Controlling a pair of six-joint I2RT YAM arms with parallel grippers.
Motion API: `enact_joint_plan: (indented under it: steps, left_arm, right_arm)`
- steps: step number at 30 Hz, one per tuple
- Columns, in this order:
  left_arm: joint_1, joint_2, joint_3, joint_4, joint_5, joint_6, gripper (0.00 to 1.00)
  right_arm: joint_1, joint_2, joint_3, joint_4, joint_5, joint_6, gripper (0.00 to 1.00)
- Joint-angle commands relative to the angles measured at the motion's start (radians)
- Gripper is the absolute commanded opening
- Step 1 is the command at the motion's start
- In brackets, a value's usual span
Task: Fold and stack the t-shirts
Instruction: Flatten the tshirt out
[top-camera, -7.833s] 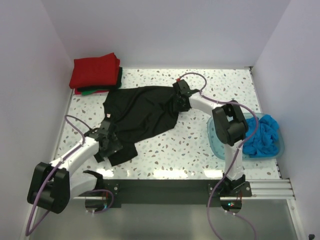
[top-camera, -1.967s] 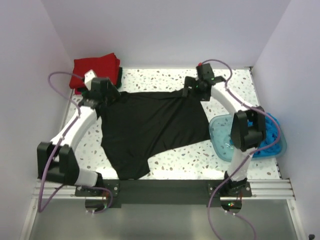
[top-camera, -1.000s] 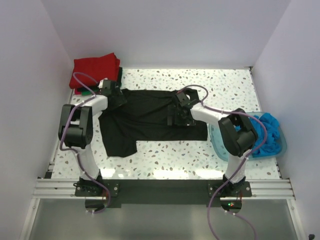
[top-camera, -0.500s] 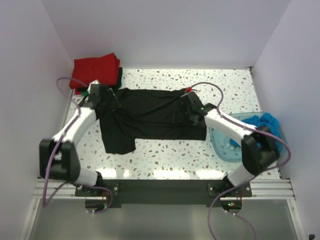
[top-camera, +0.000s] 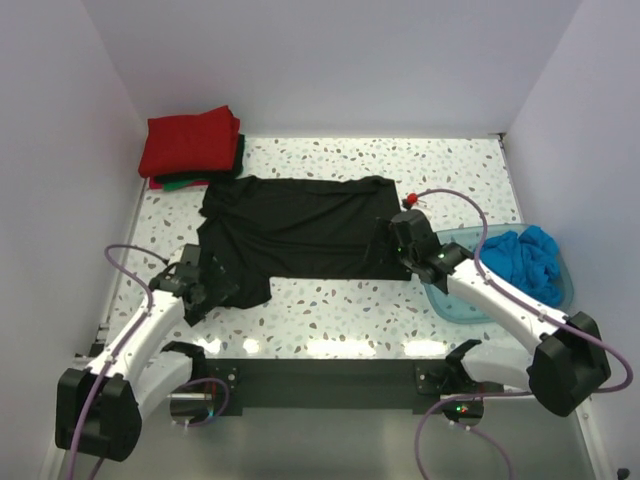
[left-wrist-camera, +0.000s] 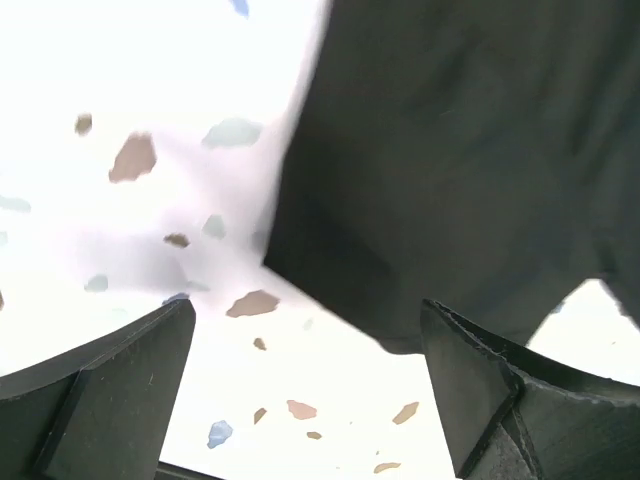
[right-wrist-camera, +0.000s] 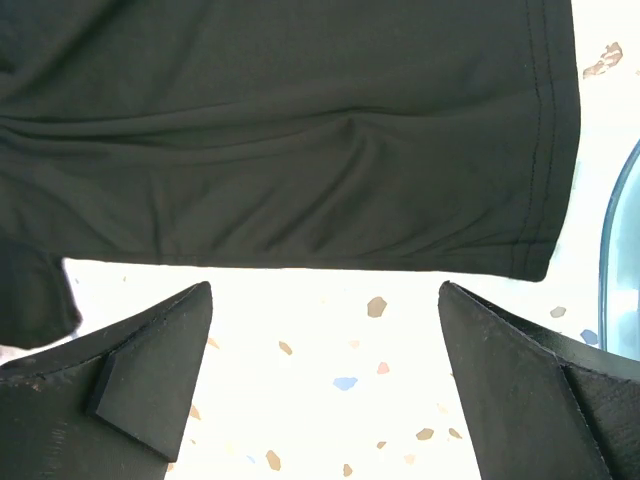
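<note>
black t-shirt (top-camera: 300, 222) spread on tabletop (top-camera: 340, 300); long axis running from one hand to the other | left hand (top-camera: 212, 285) released; apparent sleeve (top-camera: 240, 285) just ahead | right hand (top-camera: 398, 240) released; stitched hem (right-wrist-camera: 545, 150) just ahead, equally near

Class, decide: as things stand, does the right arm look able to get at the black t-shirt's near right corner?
Probably yes. The right gripper hangs open beside that corner of the black t-shirt; nothing lies on the cloth there, and the tub stands aside.
</note>
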Motion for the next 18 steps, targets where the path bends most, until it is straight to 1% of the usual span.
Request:
enact_joint_plan:
  steps: [1,3,5,6,9,11,14,16,17,18]
  left_arm:
    - [-0.007,0.006,-0.055,0.011,0.028,-0.076,1.00]
    - [-0.012,0.043,-0.056,0.025,0.029,-0.071,1.00]
    - [-0.016,0.063,-0.053,0.038,0.005,-0.075,0.96]
    - [-0.015,0.068,-0.053,0.039,-0.006,-0.087,0.90]
    - [-0.015,0.106,-0.056,0.077,-0.031,-0.093,0.82]
    - [-0.015,0.153,-0.056,0.108,-0.034,-0.085,0.81]
    - [-0.015,0.215,-0.044,0.125,-0.055,-0.082,0.71]
    - [-0.013,0.232,-0.044,0.153,-0.054,-0.078,0.61]
    - [-0.013,0.247,-0.044,0.159,-0.057,-0.078,0.54]
    - [-0.013,0.252,-0.042,0.163,-0.061,-0.073,0.51]
  right_arm:
    - [0.001,-0.040,-0.021,0.041,0.038,0.045,0.99]
    - [0.001,-0.040,-0.024,0.036,0.042,0.047,0.99]
    - [-0.001,-0.039,-0.024,0.033,0.044,0.047,0.99]
    - [0.002,-0.039,-0.026,0.031,0.045,0.047,0.99]
    - [0.001,-0.040,-0.029,0.035,0.050,0.045,0.99]
    - [0.001,-0.037,-0.029,0.030,0.050,0.040,0.99]
    - [0.001,-0.037,-0.029,0.021,0.055,0.036,0.99]
    - [0.001,-0.036,-0.029,0.019,0.064,0.033,0.99]
    - [0.001,-0.039,-0.030,0.016,0.065,0.030,0.99]
    - [0.001,-0.040,-0.029,0.015,0.064,0.027,0.99]
